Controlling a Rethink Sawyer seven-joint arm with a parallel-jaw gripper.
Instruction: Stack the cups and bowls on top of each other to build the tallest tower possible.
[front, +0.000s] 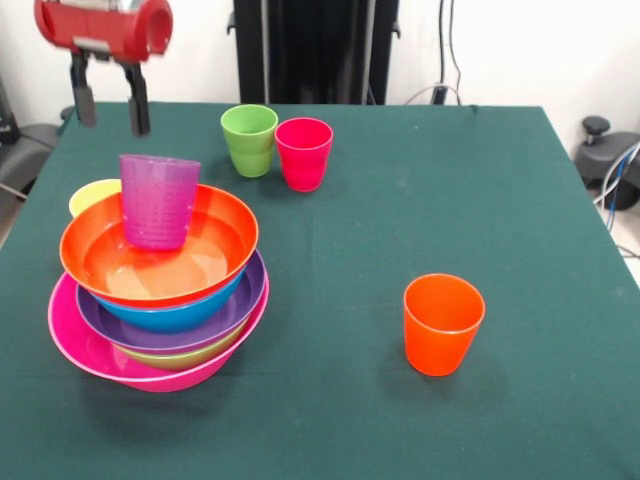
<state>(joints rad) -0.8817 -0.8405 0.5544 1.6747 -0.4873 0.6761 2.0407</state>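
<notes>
While the end effector (110, 105) hangs empty with its two fingers apart, up at about 11 o'clock from the purple cup (158, 200), the tower is the thing to worry about.

Stack as seen from the front: pink bowl (90, 350) at the base on the counter (480, 180), a green bowl (175, 358) showing only as a sliver of rim, then the purple bowl (200, 325), blue bowl (180, 315) and orange bowl (225, 225) on top. Purple cup stands upright inside the orange bowl, off-centre toward 12 o'clock, and looks slightly tilted.

Risks, my read:
- Bowls do not sit concentric. Upper ones are shifted and cocked relative to the pink base, so any downward push or side nudge can slide the glossy plastic and tip the pile.
- Purple cup rests on the curved inner wall rather than the flat bottom, I think. Another cup dropped on it off-axis could topple it.
- Yellow cup (92, 195) sits just behind the tower at about 10 o'clock, partly hidden. Reaching for it means passing close to the orange rim; a clipped rim knocks the stack.
- Green cup (249, 140) and red cup (303, 152) stand touching or nearly so at 12 o'clock. Fingers closing on one may shove the other over.
- Orange cup (443, 323) is well apart at 4 o'clock, clean grasp, lowest risk.

Suggest taking the orange cup first and descending vertically.
</notes>
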